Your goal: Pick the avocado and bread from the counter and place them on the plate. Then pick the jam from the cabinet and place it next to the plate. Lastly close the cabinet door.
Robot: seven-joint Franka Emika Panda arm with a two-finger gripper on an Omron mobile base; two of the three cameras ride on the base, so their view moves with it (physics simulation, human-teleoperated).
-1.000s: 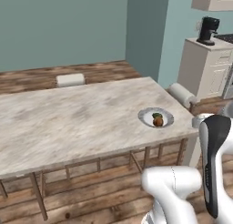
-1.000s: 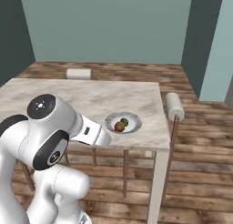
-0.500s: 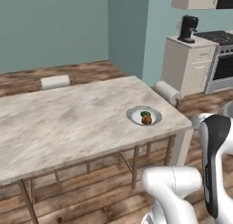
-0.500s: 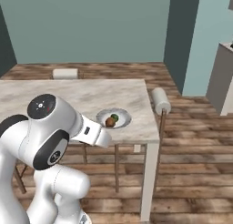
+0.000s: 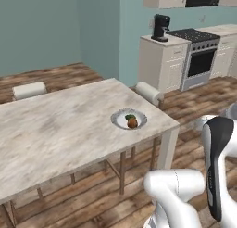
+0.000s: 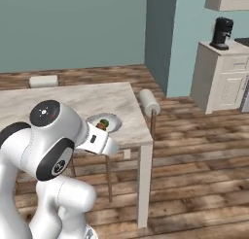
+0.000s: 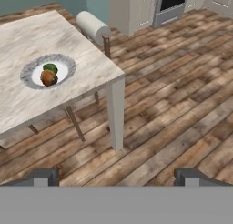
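Avocado (image 7: 50, 68) and bread (image 7: 48, 78) lie touching on plate (image 7: 32, 77) near counter (image 5: 60, 129) corner. Whole view now swung toward the kitchen since a second ago: base turning, probably for the jam. Gripper (image 7: 116, 176) spread wide, holding nothing.

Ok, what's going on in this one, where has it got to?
Nothing is being handled right now. The avocado and the bread already sit together on the plate near the corner of the counter. The gripper is open and empty, out over the wooden floor past the counter's corner. The jam step is not yet done.
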